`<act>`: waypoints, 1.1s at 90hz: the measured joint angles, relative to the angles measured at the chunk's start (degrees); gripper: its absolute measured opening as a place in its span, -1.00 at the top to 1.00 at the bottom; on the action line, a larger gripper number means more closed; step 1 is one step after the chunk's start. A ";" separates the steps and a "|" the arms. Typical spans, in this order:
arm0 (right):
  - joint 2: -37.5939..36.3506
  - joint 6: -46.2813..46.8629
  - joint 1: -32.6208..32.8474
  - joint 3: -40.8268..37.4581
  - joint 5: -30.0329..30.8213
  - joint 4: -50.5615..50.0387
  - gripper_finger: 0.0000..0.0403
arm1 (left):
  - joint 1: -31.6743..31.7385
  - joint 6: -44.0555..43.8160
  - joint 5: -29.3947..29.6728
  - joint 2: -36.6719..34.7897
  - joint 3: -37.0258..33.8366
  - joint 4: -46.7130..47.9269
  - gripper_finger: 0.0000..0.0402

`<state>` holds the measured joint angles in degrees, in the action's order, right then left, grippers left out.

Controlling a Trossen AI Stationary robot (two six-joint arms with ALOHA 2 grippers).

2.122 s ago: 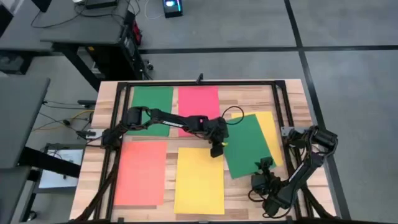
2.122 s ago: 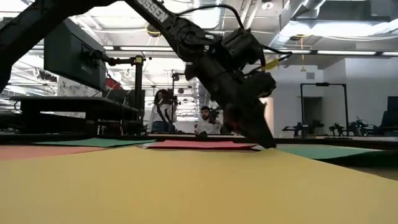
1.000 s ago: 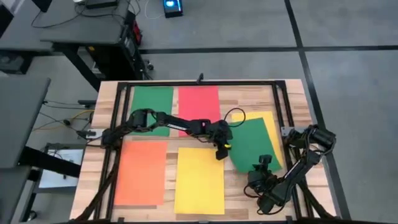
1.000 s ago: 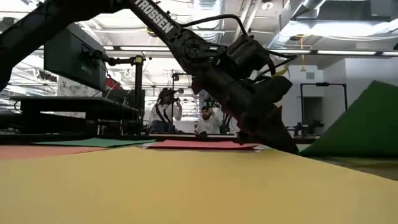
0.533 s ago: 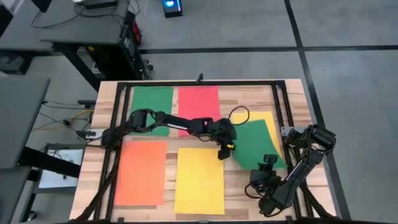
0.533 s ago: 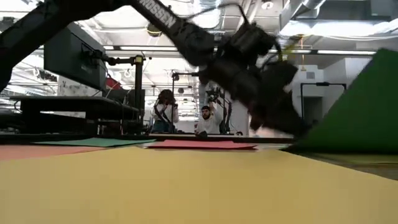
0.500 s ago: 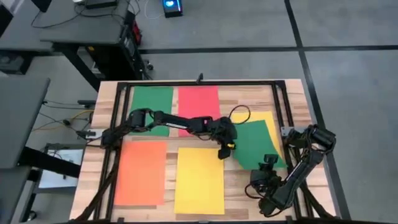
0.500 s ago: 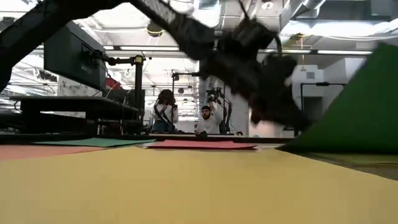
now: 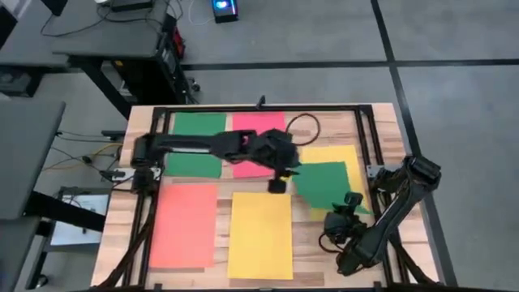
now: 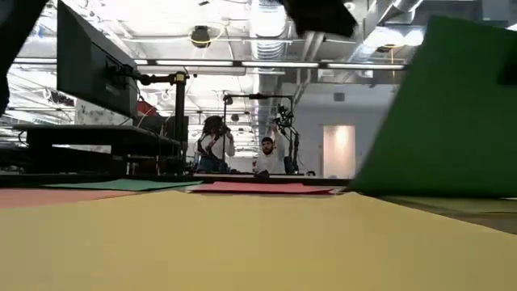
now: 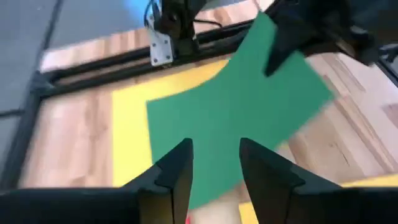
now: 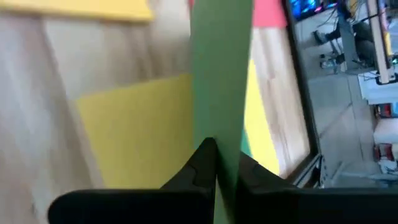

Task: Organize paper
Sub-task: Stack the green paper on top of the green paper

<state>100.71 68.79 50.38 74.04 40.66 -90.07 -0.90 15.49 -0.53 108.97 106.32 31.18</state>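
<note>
The paper lies as coloured sheets on the wooden table. My right gripper (image 9: 350, 203) is shut on a green sheet (image 9: 323, 182) at the right. That sheet stands tilted up (image 10: 436, 105) over a yellow sheet (image 9: 334, 156), which lies flat on the wood. My left gripper (image 9: 277, 185) hangs open above the table's middle, left of the green sheet, with nothing between its fingers (image 11: 214, 146). Four more sheets lie flat: green (image 9: 198, 139), pink-red (image 9: 256, 131), orange-red (image 9: 182, 224) and yellow (image 9: 259, 235). My right gripper pinches a single layer of the green sheet between its two fingers, at the sheet's near edge (image 12: 221, 140) by the right corner. The fingers come from the table's near right side. That edge is lifted, and the sheet slants down to its far left part (image 10: 380, 191), low over the yellow sheet.
A black frame (image 9: 261, 109) runs round the work area. Bare wood (image 9: 308, 243) shows between the near yellow sheet and my right arm. In the low view, people and equipment stand in the room beyond the table.
My left gripper has opened, left the green sheet's left edge and risen, drawing back toward the far left. My right gripper has kept its hold and raised the near right part of the green sheet, which now stands steeper than before.
</note>
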 joint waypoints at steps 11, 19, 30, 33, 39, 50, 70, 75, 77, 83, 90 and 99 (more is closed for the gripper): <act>-3.15 -1.55 -2.91 0.00 6.00 0.04 1.00 | -2.55 1.51 6.06 -4.34 -2.05 2.88 0.42; -5.35 -5.75 -5.54 0.16 9.53 0.02 1.00 | -3.49 2.40 7.90 -7.01 -4.48 3.46 0.42; -9.72 -13.95 -9.30 3.11 12.42 -0.17 1.00 | -4.30 2.67 11.23 -10.47 -7.08 3.57 0.41; -10.81 -16.23 -10.29 4.59 12.90 -0.02 1.00 | -4.31 2.44 11.97 -11.58 -7.72 3.97 0.41; -12.95 -21.07 -11.58 7.03 13.54 -0.08 1.00 | -4.29 1.50 12.98 -13.67 -8.68 3.81 0.41; -16.25 -30.52 -14.22 11.46 15.99 -0.07 1.00 | -3.70 0.28 13.83 -16.57 -11.26 3.23 0.41; -20.27 -50.22 -21.83 16.74 19.22 4.43 1.00 | -1.70 -1.50 15.11 -21.54 -17.93 -1.33 0.41; -21.22 -56.02 -23.68 16.90 19.08 8.02 1.00 | -0.51 -2.38 15.30 -22.50 -20.48 -5.41 0.41; -21.58 -58.39 -24.34 16.90 18.71 9.60 1.00 | 0.02 -2.53 15.39 -22.82 -21.64 -7.07 0.41; -22.61 -64.91 -26.07 16.90 16.28 14.29 1.00 | 1.77 -2.72 14.90 -23.33 -25.49 -11.13 0.41; -23.61 -72.80 -28.38 16.71 12.64 19.70 1.00 | 4.36 -3.58 12.23 -23.22 -30.19 -15.75 0.41; -24.58 -82.09 -33.44 16.65 5.21 25.86 1.00 | 7.67 -5.00 9.59 -23.10 -35.61 -21.37 0.41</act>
<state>76.13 -13.30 16.94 90.69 45.87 -64.21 6.77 10.50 9.05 85.86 70.70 9.81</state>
